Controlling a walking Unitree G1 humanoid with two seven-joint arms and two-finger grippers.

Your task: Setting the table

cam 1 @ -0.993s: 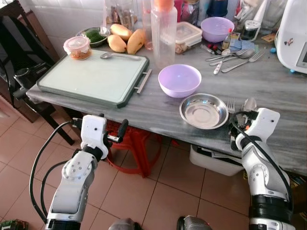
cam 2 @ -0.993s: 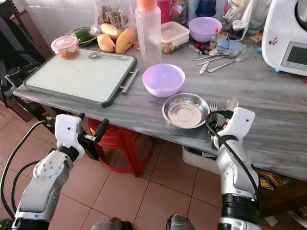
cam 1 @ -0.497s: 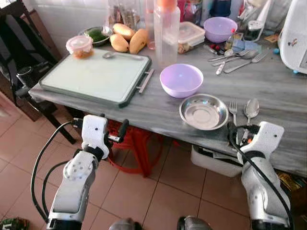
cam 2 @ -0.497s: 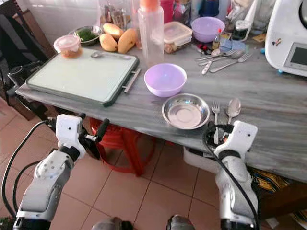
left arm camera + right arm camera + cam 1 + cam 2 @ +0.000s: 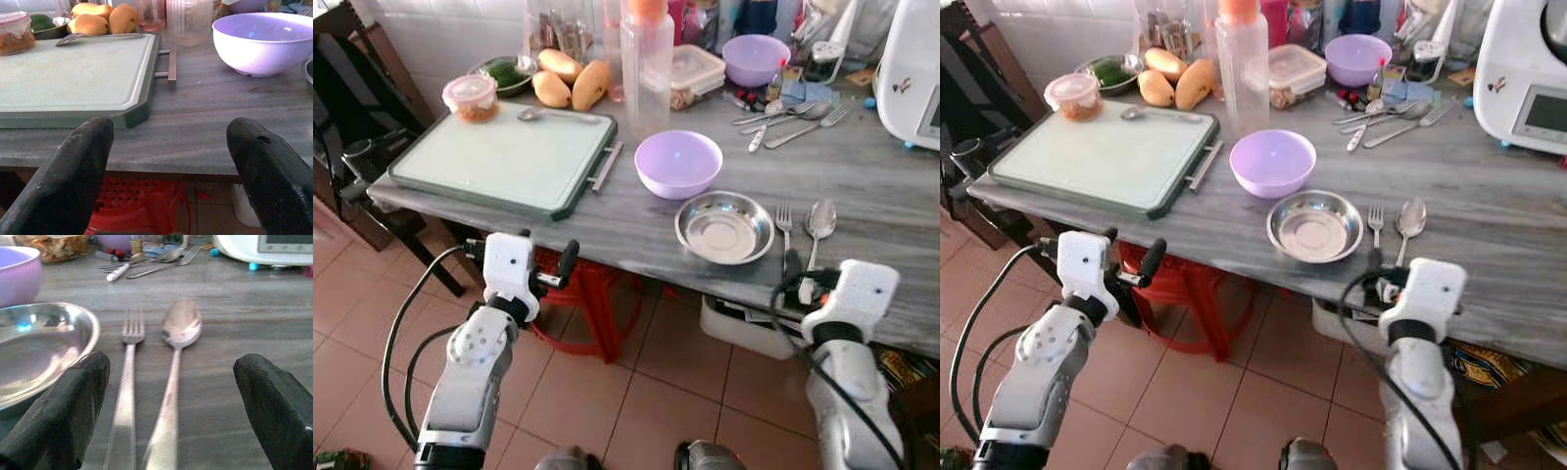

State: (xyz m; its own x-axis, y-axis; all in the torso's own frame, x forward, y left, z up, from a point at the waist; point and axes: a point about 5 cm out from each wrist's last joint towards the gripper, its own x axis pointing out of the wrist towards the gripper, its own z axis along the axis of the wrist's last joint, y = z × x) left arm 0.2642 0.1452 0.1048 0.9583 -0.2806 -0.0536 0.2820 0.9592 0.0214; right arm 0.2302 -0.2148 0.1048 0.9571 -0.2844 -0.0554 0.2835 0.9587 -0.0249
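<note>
A steel plate (image 5: pixel 724 226) sits near the front edge of the grey table (image 5: pixel 881 176), with a purple bowl (image 5: pixel 678 164) just behind it. A fork (image 5: pixel 785 223) and a spoon (image 5: pixel 819 220) lie side by side to the plate's right, handles toward me. My right gripper (image 5: pixel 796 282) hovers open at the table's front edge, just short of those handles. The right wrist view looks past both fingers (image 5: pixel 58 421) at the fork (image 5: pixel 128 382), the spoon (image 5: pixel 178 333) and the plate (image 5: pixel 39 347). My left gripper (image 5: pixel 556 272) hangs open just in front of the table's edge, holding nothing.
A green cutting board (image 5: pixel 504 157) with a spoon fills the table's left. Behind stand a clear bottle (image 5: pixel 646 64), mangoes (image 5: pixel 573 83), a second purple bowl (image 5: pixel 757 57), loose cutlery (image 5: pixel 783 117) and a white appliance (image 5: pixel 915 69). A red stool (image 5: pixel 587 294) stands under the table, and a dark chair (image 5: pixel 352 98) is at left.
My right gripper has drawn back toward me, off the fork and spoon handles, which stay lying beside the plate. The left arm has barely moved.
</note>
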